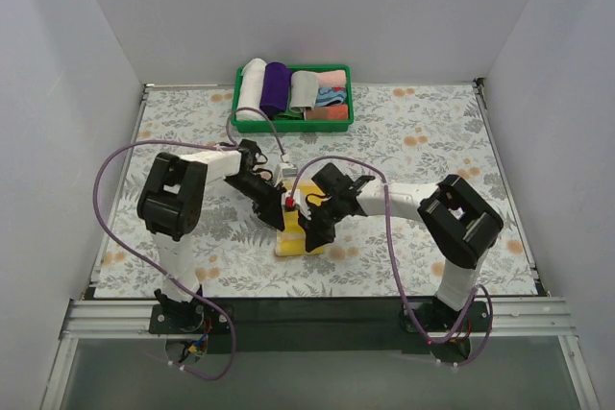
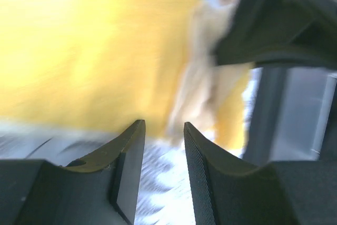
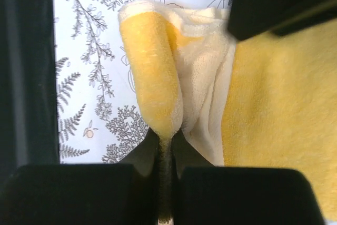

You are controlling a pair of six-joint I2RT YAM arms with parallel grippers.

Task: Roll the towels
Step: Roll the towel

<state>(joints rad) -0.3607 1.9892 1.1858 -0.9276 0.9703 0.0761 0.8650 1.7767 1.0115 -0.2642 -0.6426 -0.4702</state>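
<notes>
Observed: a floral-patterned table [image 1: 432,141] carried a green bin [image 1: 293,124] at its far edge. The bin held, flat and side by side, a white roll [image 1: 252,88], a purple roll [image 1: 277,86] and a grey towel roll [image 1: 303,88], with pink cloth [image 1: 332,78] and blue cloth [image 1: 332,96] at its right end. At mid-table the left gripper [image 1: 277,205] and right gripper [image 1: 312,229] met, angled down over a yellow towel [image 1: 288,243] lying on the table. The left jaws were partly open; the right jaws were nearly closed on the towel.
</notes>
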